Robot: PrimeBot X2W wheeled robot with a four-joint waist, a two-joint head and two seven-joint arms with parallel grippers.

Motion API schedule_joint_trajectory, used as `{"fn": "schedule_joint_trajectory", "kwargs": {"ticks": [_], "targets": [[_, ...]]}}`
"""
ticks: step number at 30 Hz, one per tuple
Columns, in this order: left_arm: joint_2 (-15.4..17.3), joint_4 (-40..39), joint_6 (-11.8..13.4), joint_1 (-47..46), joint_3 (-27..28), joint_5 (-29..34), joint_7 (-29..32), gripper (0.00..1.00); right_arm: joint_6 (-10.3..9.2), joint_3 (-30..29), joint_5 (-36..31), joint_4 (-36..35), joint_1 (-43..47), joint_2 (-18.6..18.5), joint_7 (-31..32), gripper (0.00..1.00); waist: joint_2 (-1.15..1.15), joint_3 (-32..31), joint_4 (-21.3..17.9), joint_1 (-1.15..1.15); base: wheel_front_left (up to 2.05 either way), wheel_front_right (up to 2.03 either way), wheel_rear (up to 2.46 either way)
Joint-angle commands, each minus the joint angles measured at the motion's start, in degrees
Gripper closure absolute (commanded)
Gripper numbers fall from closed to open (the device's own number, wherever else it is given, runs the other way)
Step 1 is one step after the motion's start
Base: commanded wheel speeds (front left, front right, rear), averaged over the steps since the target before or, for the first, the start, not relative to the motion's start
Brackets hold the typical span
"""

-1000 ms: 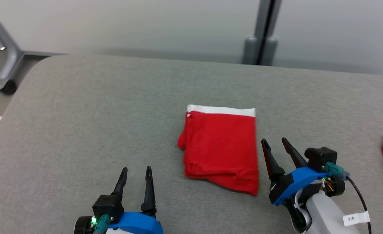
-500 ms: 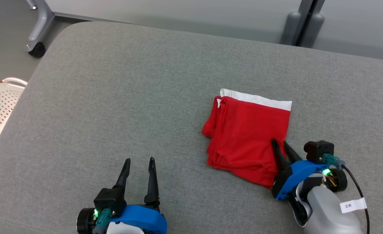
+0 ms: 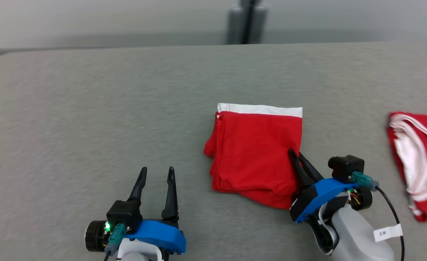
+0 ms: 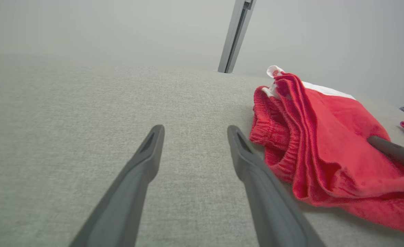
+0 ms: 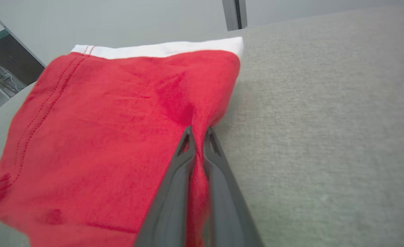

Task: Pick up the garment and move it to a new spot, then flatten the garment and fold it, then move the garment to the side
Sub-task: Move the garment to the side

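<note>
The folded red garment (image 3: 257, 152) is lying mid-surface on the grey pad (image 3: 90, 127), long axis running away from the robot. The right gripper (image 3: 295, 153) is pinching its right edge; the right wrist view is showing cloth ridged between the jaws. The left gripper (image 3: 156, 170) is sitting spread, farther off, leftward.

1. The red shorts (image 3: 255, 152) are folded into a roughly rectangular, several-layered packet with a white band along the far edge.
2. They lie flat on the grey fabric-covered surface (image 3: 126, 108), right of its middle.
3. In the left wrist view the shorts (image 4: 325, 137) show a gathered elastic edge and stacked folds on their left side.
4. Their near edge is uneven, with the lower layers sticking out at the near right corner.
5. The right edge of the shorts (image 5: 102, 137) is puckered where the right gripper (image 5: 198, 129) pinches the cloth between its closed fingers.
</note>
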Motion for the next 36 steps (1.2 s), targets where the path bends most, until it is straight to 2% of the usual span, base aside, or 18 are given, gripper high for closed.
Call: {"fn": "schedule_joint_trajectory", "kwargs": {"ticks": [1, 8, 12, 15, 19, 23, 27, 34, 35, 36], "targets": [[0.0, 0.2, -0.1, -0.9, 0.0, 0.1, -0.1, 0.0, 0.01, 1.0, 0.4, -1.2, 1.0, -0.1, 0.0, 1.0, -0.01, -4.3, -7.7, -0.01, 0.0, 0.0, 0.0], [-0.1, 1.7, -0.9, -1.4, 0.3, 0.3, -0.1, 0.0, 0.01, 4.9, 3.2, -3.1, 2.5, 0.0, -0.1, 1.0, -0.01, -4.7, -22.8, -0.01, 0.0, 0.0, 0.0], [0.0, 2.4, -1.2, -1.8, 0.1, 0.4, -0.1, 0.0, 0.01, 6.8, 5.0, -3.8, 3.6, 0.0, -0.1, 1.0, -0.01, -4.1, -28.8, -0.01, 0.0, 0.0, 0.0], [0.0, 3.0, -1.5, -2.4, -0.2, 0.6, -0.1, 0.0, 0.01, 7.8, 5.7, -4.4, 4.0, 0.0, -0.1, 1.0, -0.01, -3.4, -31.1, -0.01, 0.0, 0.0, 0.0], [0.0, 3.6, -1.7, -2.9, -0.8, 0.6, -0.1, 0.0, 0.01, 8.4, 5.7, -4.9, 4.0, -0.7, -0.1, 1.0, -0.01, -2.4, -31.5, -0.01, 0.0, 0.0, 0.0], [0.1, 4.3, -1.8, -3.2, -0.5, 0.7, -0.1, 0.0, 0.01, 9.5, 4.8, -4.5, 1.2, -2.9, -0.1, 1.0, -0.01, -1.4, -29.9, -0.01, 0.0, 0.0, 0.0], [0.0, 4.8, -1.9, -3.7, -0.6, 1.4, -0.1, 0.0, 0.01, 9.8, 2.5, -1.9, -3.4, -7.4, -0.1, 1.0, -0.01, 0.1, -27.1, -0.01, 0.0, 0.0, 0.0], [0.0, 4.7, -1.7, -5.1, -0.7, 2.4, -0.1, 0.0, 0.01, 10.3, -1.4, 7.5, -13.2, -18.8, -0.1, 1.0, -0.01, 3.8, -20.8, -0.01, 0.0, 0.0, 0.0], [0.0, 4.7, -1.7, -5.1, -0.7, 2.4, -0.1, 0.0, 0.01, 10.3, -1.4, 7.5, -13.2, -18.8, -0.1, 1.0, -0.01, 3.8, -20.8, -0.01, 0.0, 0.0, 0.0], [0.0, 4.6, -1.8, -5.5, -0.8, 2.6, -0.1, 0.0, 0.01, 9.4, -1.5, 9.1, -14.3, -20.5, -0.1, 1.0, -0.01, 4.5, -19.8, -0.01, 0.0, 0.0, 0.0]]}}
